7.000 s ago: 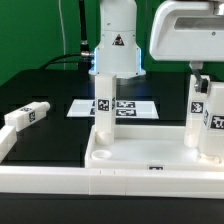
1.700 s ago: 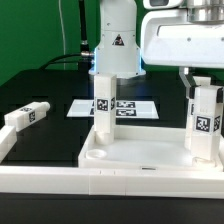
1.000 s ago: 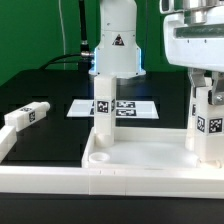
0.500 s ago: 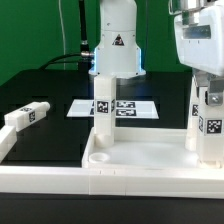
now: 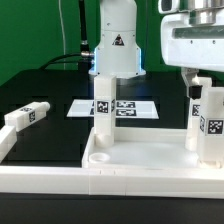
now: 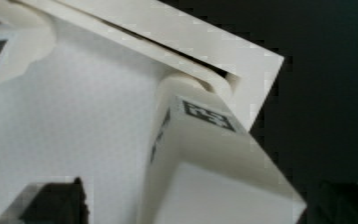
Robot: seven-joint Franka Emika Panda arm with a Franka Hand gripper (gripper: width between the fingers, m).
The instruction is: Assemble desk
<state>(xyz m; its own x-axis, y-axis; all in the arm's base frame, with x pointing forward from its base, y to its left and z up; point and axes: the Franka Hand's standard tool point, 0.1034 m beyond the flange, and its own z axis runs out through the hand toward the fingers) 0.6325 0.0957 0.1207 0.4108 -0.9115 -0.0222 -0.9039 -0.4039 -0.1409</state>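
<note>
End effector sits at top of leg, which stands upright in a corner of desk panel directly below it, presumably to seat it there. Jaws are open, not clamping it.

White arm with black triangle sticker

From my remote station: a matte black tabletop fills the scene, edged along its near side by a long white rail. The marker board, thin, flat and white with black-and-white tags, lies toward the back. A black cable trails at the exterior view's left, before a dark green backdrop.
</note>
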